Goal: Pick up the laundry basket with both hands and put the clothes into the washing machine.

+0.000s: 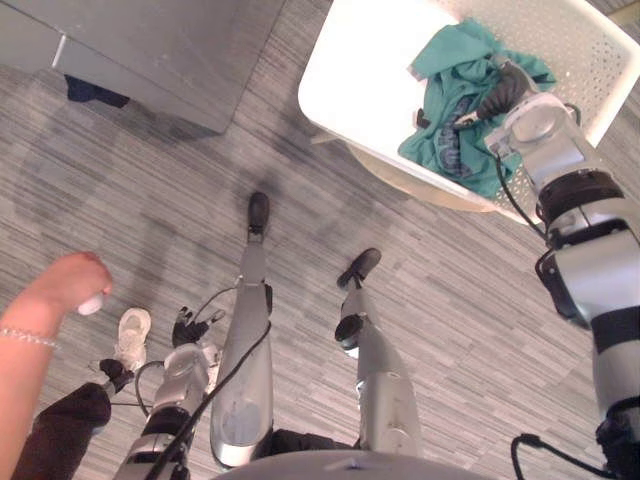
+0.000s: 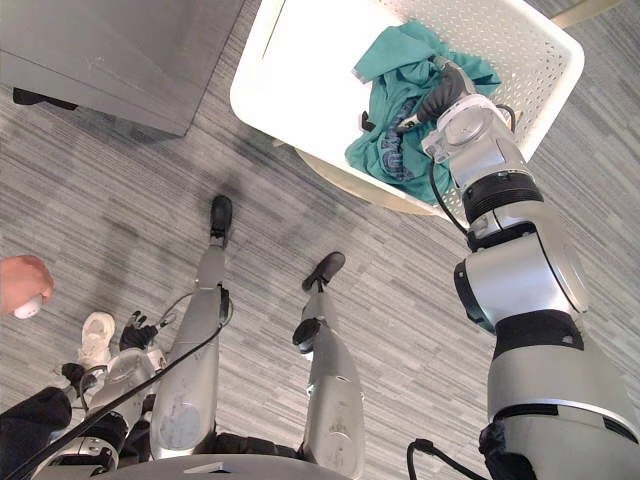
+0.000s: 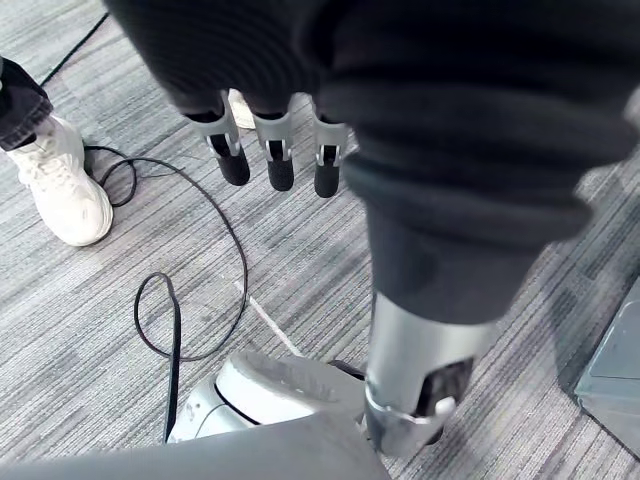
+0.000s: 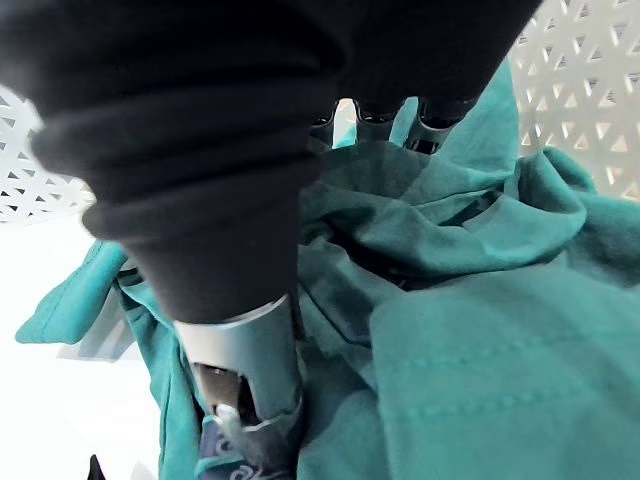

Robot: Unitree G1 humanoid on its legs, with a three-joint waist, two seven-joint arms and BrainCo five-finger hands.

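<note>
The white perforated laundry basket (image 1: 360, 60) stands on a round beige support at the upper right. A crumpled teal garment (image 1: 455, 100) lies inside it against the far wall. My right hand (image 1: 503, 93) reaches down into the basket and is buried in that teal cloth (image 4: 480, 330), which wraps over and around it. My left hand (image 1: 190, 325) hangs low at the lower left, close to the floor and far from the basket. Its fingers (image 3: 277, 160) are straight and hold nothing.
A grey machine or cabinet (image 1: 150, 50) stands at the upper left. A person's hand (image 1: 65, 285) holding a small white object comes in from the left, with their white shoe (image 1: 130, 335) beside my left hand. Grey striped carpet (image 1: 130, 200) lies between.
</note>
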